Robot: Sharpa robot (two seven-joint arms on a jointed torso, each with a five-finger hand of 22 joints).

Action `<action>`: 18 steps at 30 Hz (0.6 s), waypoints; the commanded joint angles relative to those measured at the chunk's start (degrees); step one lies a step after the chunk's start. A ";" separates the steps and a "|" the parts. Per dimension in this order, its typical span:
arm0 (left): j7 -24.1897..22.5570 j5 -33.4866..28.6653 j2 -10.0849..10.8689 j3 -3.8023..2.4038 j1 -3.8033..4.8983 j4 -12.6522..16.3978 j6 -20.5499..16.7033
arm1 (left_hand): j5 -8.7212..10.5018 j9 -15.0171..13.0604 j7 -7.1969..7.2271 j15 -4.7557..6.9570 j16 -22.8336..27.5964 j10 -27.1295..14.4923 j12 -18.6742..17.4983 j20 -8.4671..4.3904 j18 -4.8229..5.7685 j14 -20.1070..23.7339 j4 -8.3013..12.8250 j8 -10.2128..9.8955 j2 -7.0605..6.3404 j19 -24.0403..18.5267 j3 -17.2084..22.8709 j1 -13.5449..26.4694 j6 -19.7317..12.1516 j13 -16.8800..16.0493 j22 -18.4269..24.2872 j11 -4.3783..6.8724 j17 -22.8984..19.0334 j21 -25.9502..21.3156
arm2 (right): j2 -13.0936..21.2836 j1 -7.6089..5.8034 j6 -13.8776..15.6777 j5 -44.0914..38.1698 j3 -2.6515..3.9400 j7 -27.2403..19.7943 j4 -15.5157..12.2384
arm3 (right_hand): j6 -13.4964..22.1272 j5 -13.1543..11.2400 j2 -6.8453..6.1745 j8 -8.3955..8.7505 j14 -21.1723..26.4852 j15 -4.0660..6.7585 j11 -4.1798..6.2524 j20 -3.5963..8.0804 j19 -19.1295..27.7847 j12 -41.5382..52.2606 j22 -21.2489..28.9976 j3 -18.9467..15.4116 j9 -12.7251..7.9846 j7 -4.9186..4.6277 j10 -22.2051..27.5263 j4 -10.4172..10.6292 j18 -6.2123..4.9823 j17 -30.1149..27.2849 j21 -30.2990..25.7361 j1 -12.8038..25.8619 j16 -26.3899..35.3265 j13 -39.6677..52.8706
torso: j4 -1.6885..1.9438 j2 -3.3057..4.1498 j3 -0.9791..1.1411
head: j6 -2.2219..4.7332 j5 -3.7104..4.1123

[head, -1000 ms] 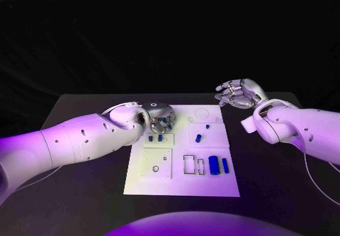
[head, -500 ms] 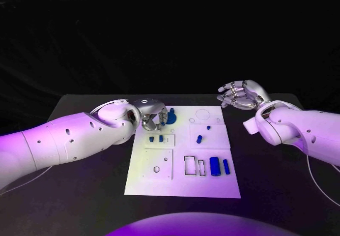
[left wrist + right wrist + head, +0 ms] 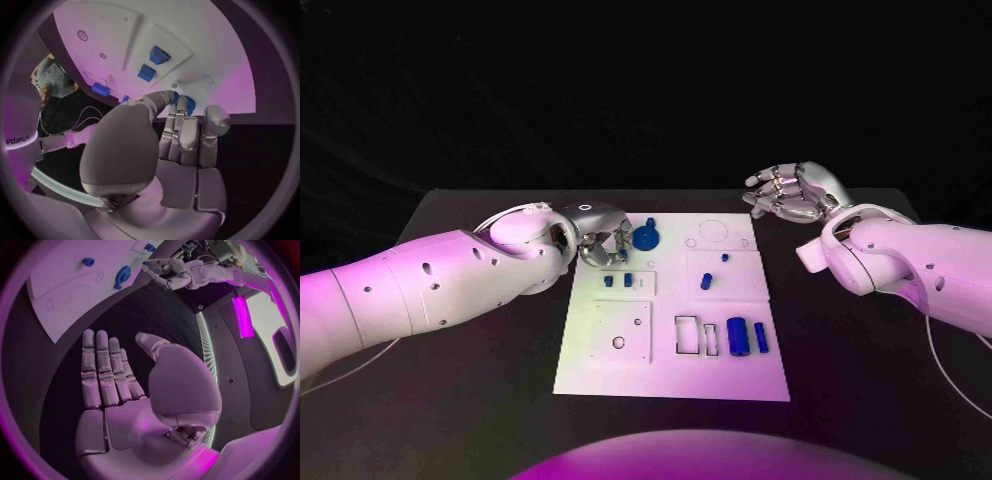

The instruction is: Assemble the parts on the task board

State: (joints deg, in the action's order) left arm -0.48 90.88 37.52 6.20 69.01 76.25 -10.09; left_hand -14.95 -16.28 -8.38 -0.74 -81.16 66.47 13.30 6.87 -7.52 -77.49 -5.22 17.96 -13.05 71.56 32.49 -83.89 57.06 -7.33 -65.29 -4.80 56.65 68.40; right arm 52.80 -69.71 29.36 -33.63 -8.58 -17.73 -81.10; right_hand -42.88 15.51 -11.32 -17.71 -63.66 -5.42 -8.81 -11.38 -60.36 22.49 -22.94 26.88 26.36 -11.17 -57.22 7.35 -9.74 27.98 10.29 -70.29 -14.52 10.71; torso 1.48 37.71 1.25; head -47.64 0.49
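Note:
The white task board (image 3: 675, 372) lies in the middle of the black table. A round blue part (image 3: 648, 236) stands near its far left corner. My left hand (image 3: 602, 243) is just left of that part, fingers stretched toward it and thumb curved in; in the left wrist view the blue part (image 3: 188, 104) peeks out past the fingertips (image 3: 180, 112). The right wrist view shows a small gap between that part (image 3: 121, 275) and the left hand (image 3: 167, 273). My right hand (image 3: 790, 193) hovers open beyond the board's far right corner, holding nothing.
Two small blue parts (image 3: 617, 281) sit in the left panel and a slanted one (image 3: 707, 280) in the right panel. Two long blue parts (image 3: 746, 337) lie beside empty rectangular slots (image 3: 685, 335). Bare table borders the board on both sides.
My left hand has drawn back to the left, uncovering the round blue part, which stays put on the board. The right hand has hardly moved.

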 commanded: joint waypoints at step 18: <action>-0.01 -1.12 -0.35 0.09 -0.54 -0.51 1.88 | 0.38 -0.08 -0.03 0.05 -0.18 0.48 -0.50 -0.05 0.85 -0.45 0.36 -0.19 0.02 0.22 0.02 0.82 0.46 -0.05 0.01 0.08 -0.15 0.10 | -0.03 0.10 -0.47 -0.50 0.02 -0.64 -0.05 | 0.24 0.05 0.28 -0.26 -0.31 -0.03 0.02 -0.03 -0.44 0.28 0.05 0.02 -0.05 -1.81 0.49 -0.33 -0.66 0.05 -0.29 -0.18 0.21 -0.05 | -0.03 -0.04 0.08 | -0.22 -0.08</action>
State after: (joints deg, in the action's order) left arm -0.44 90.22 37.37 6.30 68.49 75.72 -9.12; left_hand -14.95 -16.27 -8.38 -0.74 -81.16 66.47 12.98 6.87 -7.52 -77.49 -5.22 17.96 -13.04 71.56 32.49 -83.44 57.05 -7.33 -65.28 -4.81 56.55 68.39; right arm 52.80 -69.65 29.36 -33.63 -8.58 -17.77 -81.11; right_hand -42.88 15.51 -11.32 -17.71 -63.66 -5.42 -8.81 -11.38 -60.36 22.49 -22.94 26.88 26.36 -11.17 -57.22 7.36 -9.75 27.98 10.29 -70.29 -14.53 10.72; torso 1.44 37.67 1.31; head -47.83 0.38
